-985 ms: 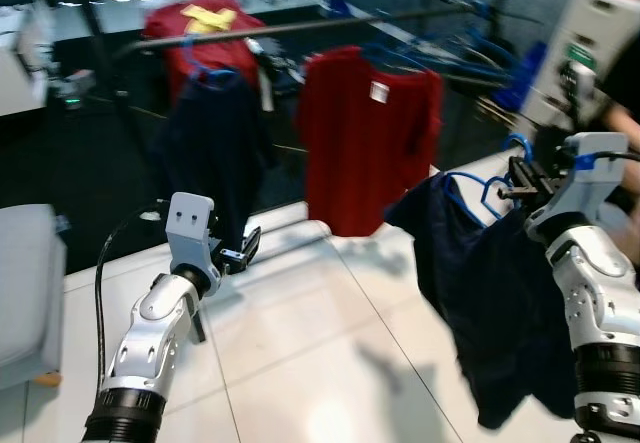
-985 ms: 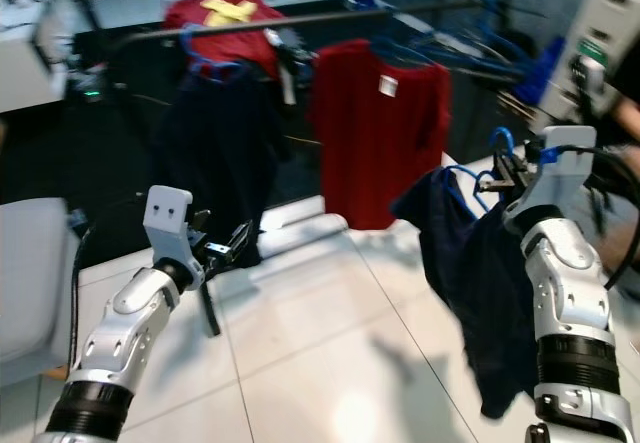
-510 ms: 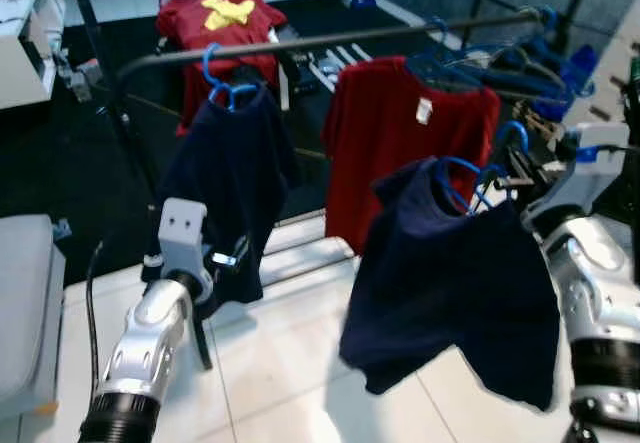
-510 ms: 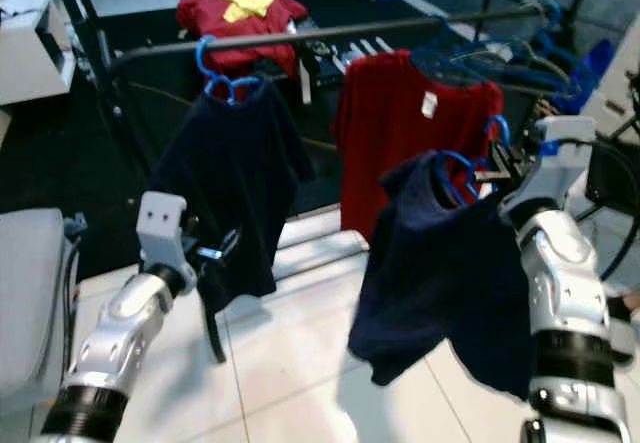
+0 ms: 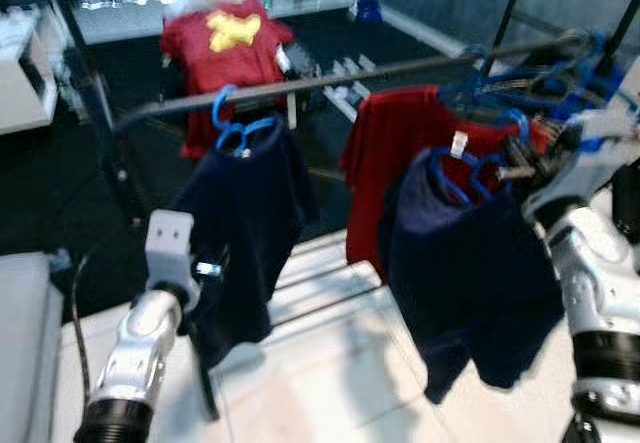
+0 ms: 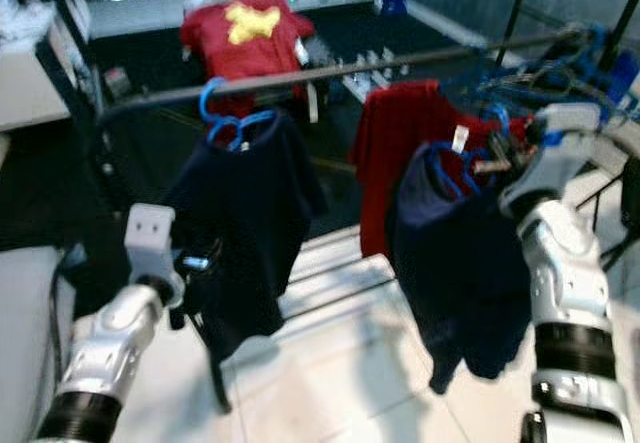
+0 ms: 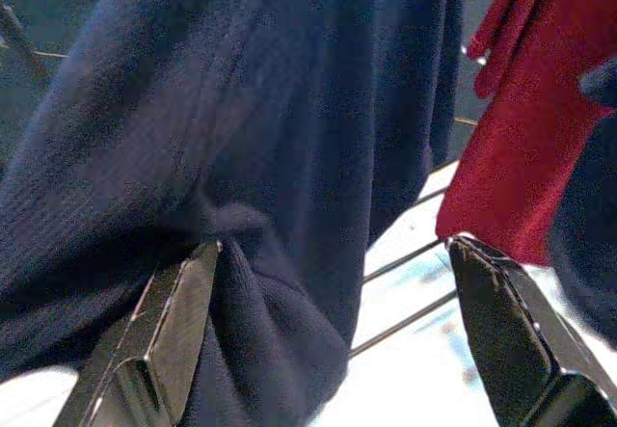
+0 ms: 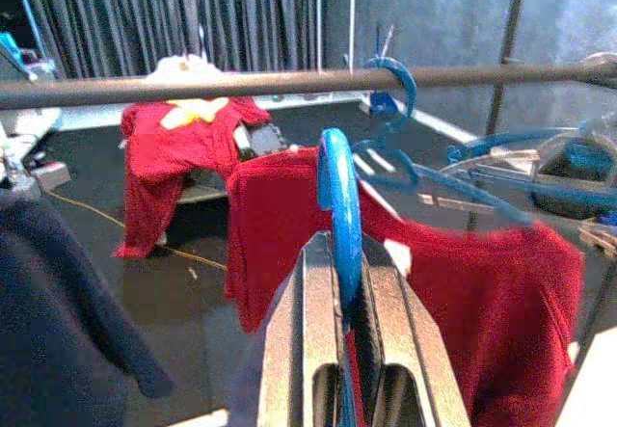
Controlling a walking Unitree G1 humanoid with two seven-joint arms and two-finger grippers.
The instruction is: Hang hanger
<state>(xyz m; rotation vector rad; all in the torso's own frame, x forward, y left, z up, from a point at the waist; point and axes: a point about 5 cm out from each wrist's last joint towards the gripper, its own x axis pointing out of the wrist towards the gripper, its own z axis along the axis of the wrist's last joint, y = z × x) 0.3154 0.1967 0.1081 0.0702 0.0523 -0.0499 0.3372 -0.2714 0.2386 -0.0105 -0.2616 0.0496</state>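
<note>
Right gripper (image 8: pixel 349 282) is clamped on the blue hanger (image 8: pixel 339 205) — a navy shirt (image 5: pixel 470 273) hangs off it, hook just below the rail (image 5: pixel 330 80), in front of the red shirt (image 5: pixel 375 158). Left gripper (image 7: pixel 328 321) is spread wide — one finger touching another navy shirt (image 5: pixel 245 213) already on the rail.

- A red T-shirt (image 5: pixel 410 153) hung from the dark rail (image 5: pixel 330 78), with a navy shirt on a blue hanger (image 5: pixel 245 218) hanging further along it.
- Another red shirt with a yellow mark (image 5: pixel 225 38) lay spread out behind.
- Spare blue hangers (image 5: pixel 545 78) crowded the rail's far end.
- Pale floor tiles (image 5: pixel 330 383) lay below.
</note>
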